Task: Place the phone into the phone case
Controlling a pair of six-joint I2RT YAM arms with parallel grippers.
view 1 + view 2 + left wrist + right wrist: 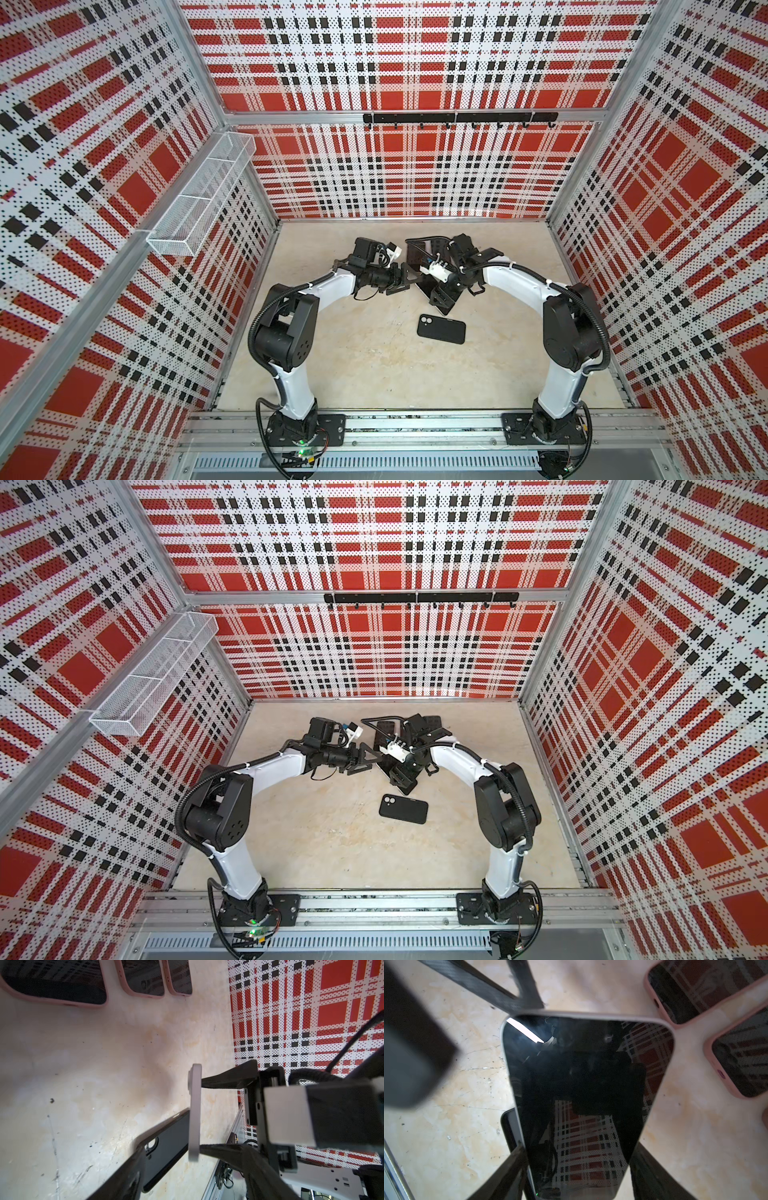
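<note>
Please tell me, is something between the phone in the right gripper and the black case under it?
Nothing visible does. The phone in the right gripper covers most of the black case; the left gripper is at the phone's free end, not between them.

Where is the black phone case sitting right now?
In both top views the black phone case lies flat on the table, slightly right of the middle, a little toward the arm bases from the right gripper, which holds the phone.
</note>
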